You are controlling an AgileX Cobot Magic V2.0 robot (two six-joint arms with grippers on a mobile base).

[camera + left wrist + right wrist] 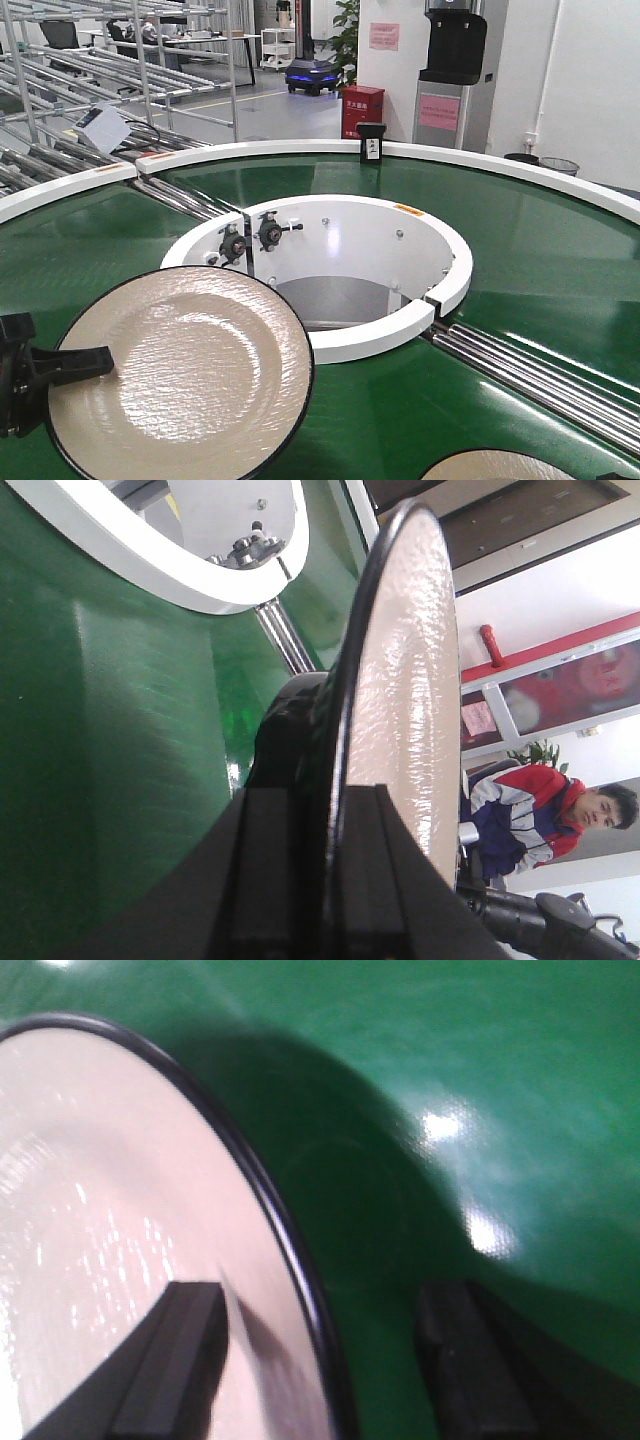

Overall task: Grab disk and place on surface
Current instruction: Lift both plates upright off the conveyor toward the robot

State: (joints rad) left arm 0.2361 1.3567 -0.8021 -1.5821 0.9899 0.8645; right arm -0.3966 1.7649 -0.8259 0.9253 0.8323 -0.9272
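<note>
Two cream disks with black rims are in view. The main disk [185, 375] [400, 700] sits to the near left of the white ring [440, 235], and in the front view it covers part of the ring's near-left rim. The left claw [95, 362] [335, 880] is clamped on the side of this disk farthest from the ring, with one finger on top and one underneath, seen edge-on in the left wrist view.

The second disk [495, 466] [110, 1230] lies near right of the ring, flat on the green belt [540, 270]. The right claw [320, 1310] is spread wide across its rim, one finger over the cream face and the other over the belt. I cannot tell whether it touches.

Steel rollers [540, 370] run out from the ring's near-right side. A person [520, 815] in a red and blue jacket shows behind the main disk in the left wrist view.
</note>
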